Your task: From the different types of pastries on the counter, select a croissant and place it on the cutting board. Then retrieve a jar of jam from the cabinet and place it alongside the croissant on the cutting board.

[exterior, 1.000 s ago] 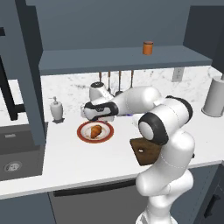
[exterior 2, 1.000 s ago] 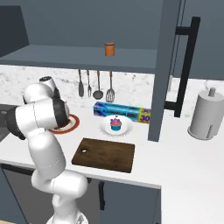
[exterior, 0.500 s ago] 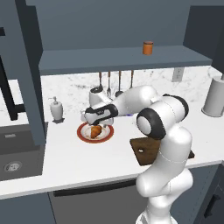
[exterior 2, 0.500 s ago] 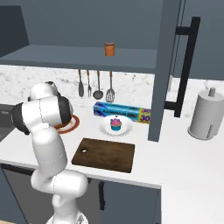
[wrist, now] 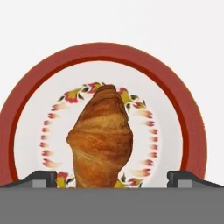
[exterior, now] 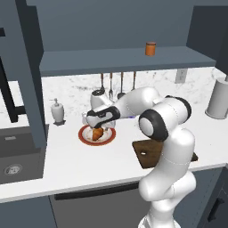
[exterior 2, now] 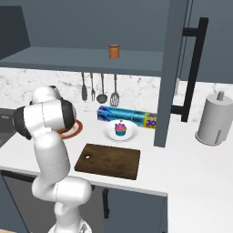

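The golden-orange croissant (wrist: 101, 140) lies on a round red-rimmed plate (wrist: 43, 74) on the white counter (exterior: 67, 160). My gripper (wrist: 112, 178) hangs just above it, open, with one fingertip (wrist: 41, 178) on each side of the croissant's near end. From the left base, the gripper (exterior: 99, 128) points down at the croissant (exterior: 96, 134). The dark cutting board (exterior 2: 109, 159) lies bare near the counter's front edge. An orange-brown jar of jam (exterior 2: 113, 50) stands on the cabinet's shelf ledge (exterior 2: 68, 61). The blue-wrapped cupcake (exterior 2: 120, 129) sits on a white plate (exterior 2: 132, 134).
A white soap dispenser (exterior: 57, 111) stands left of the red-rimmed plate, and a sink (exterior: 13, 156) lies further left. Utensils (exterior 2: 100, 88) hang on the backsplash above a blue foil box (exterior 2: 127, 116). A paper towel roll (exterior 2: 216, 123) stands far right beside a tall cabinet door (exterior 2: 175, 68).
The hand has tilted slightly and come down over the plate, so its open fingers now straddle the croissant. Nothing else has moved.
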